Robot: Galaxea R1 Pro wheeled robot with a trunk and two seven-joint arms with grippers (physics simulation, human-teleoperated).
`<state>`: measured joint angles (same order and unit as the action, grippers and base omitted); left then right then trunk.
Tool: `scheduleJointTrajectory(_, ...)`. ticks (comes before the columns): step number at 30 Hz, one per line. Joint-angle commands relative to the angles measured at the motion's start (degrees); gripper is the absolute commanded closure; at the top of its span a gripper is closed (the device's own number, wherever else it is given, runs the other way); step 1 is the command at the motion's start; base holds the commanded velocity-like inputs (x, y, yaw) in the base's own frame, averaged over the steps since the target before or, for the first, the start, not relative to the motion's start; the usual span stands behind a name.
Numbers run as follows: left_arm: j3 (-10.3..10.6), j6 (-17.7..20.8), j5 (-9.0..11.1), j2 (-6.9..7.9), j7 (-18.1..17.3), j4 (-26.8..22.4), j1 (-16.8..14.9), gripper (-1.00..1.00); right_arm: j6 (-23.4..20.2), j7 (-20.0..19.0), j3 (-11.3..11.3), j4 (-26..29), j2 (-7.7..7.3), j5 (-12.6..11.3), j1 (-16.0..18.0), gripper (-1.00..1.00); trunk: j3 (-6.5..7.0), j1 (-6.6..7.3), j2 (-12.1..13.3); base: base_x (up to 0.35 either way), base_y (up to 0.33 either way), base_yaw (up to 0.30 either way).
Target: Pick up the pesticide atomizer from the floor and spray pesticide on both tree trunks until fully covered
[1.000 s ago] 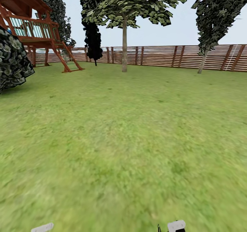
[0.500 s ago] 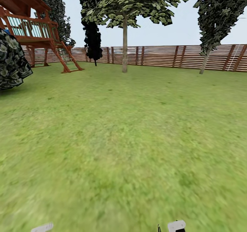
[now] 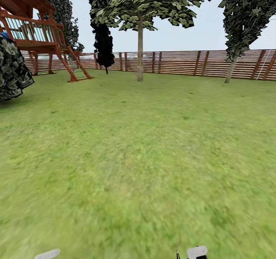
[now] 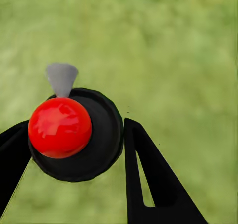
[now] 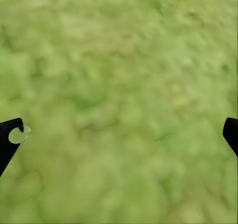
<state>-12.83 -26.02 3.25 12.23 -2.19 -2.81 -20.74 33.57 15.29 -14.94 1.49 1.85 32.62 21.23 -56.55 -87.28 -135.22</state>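
Item, left gripper (image 4: 74,149): black fingers pinched on the red-capped black pesticide atomizer (image 4: 74,132), grey nozzle forward, carried ready for spraying; its body was visible around the cap. Item, green grass lawn (image 3: 138,155), ringed by a brown slatted wooden fence (image 3: 180,63). Item, thin grey-brown tree trunk (image 3: 140,52), far across the lawn by the fence; crown cut off. Item, right gripper (image 5: 119,134): black fingers spread wide, apparently empty.
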Motion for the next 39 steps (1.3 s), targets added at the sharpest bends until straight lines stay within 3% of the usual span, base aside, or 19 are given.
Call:
scheduleJointTrajectory(1,0.0,0.0,0.0,0.01,0.0,0.0,0.0,1.00,0.0,0.0,0.0,0.0,0.00,0.0,0.0,-1.00,0.00,0.00,0.0,0.335,0.071,0.000)
scheduleJointTrajectory(39,0.0,0.0,0.0,-0.01,0.0,0.0,0.0,1.00,0.0,0.0,0.0,0.0,0.00,0.0,0.0,-1.00,0.00,0.00,0.0,0.335,0.071,0.000)
